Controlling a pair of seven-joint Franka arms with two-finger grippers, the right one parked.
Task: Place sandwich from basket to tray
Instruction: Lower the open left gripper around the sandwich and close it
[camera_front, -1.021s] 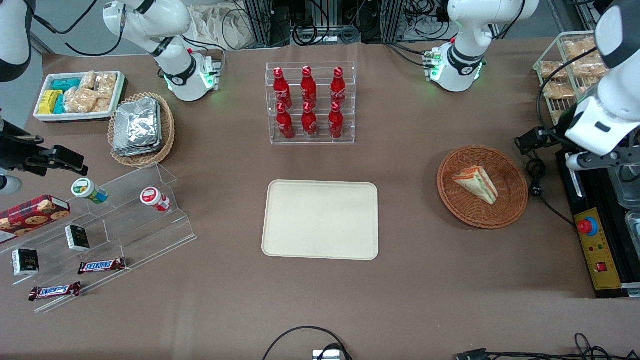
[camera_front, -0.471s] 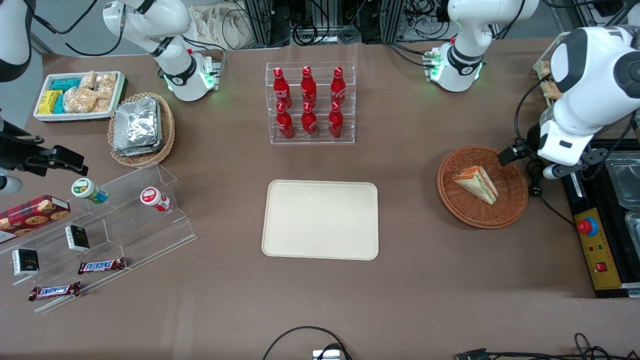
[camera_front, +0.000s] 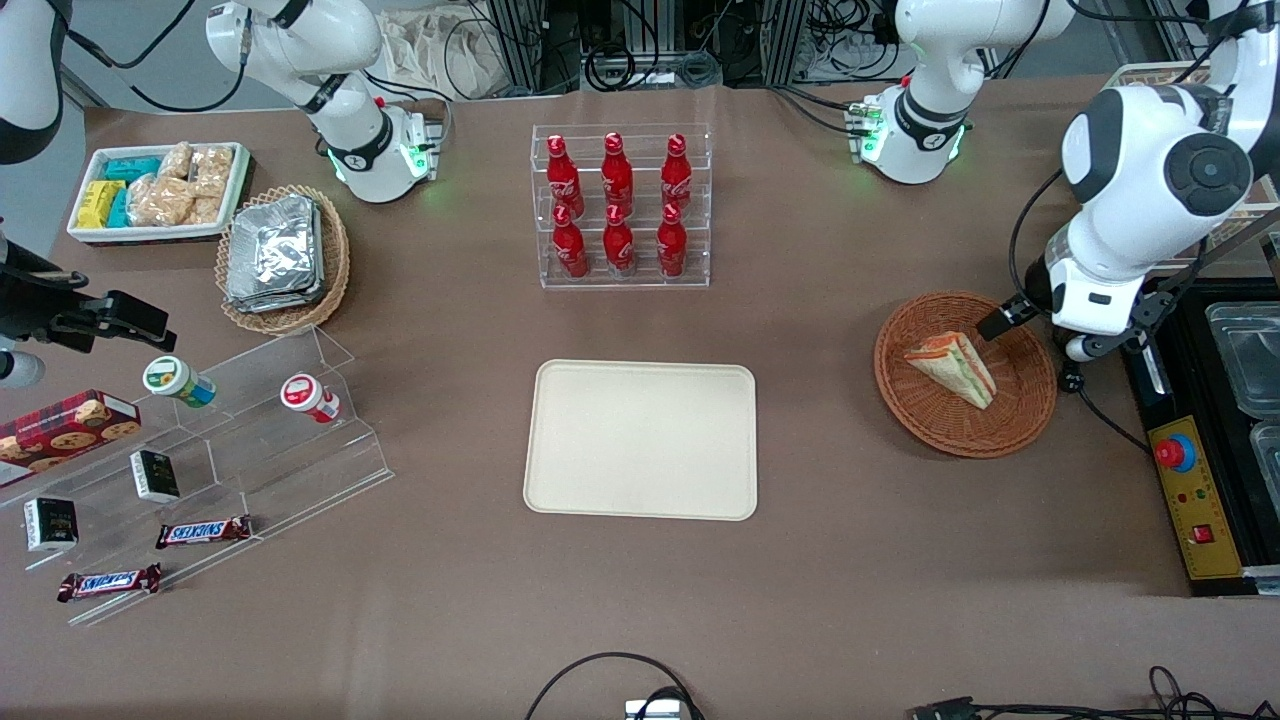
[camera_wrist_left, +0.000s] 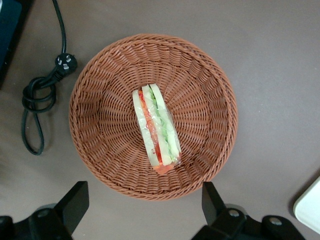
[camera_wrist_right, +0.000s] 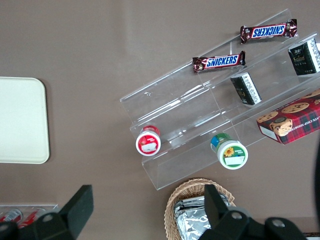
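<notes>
The sandwich, a white-bread wedge with red and green filling, lies in the round reddish-brown basket. The cream tray lies bare at the table's middle; one corner of the tray shows in the left wrist view. My left gripper hangs high over the basket's rim on the side toward the working arm's end. It is open, fingers spread wide, holding nothing. The sandwich is apart from the fingers.
A coiled black cable with a plug lies on the table beside the basket. A yellow control box with a red button sits at the working arm's end. A clear rack of red bottles stands farther from the camera than the tray.
The left arm has come down toward the basket, and its gripper now hangs over the basket's rim. Sandwich, basket and tray have not moved.
</notes>
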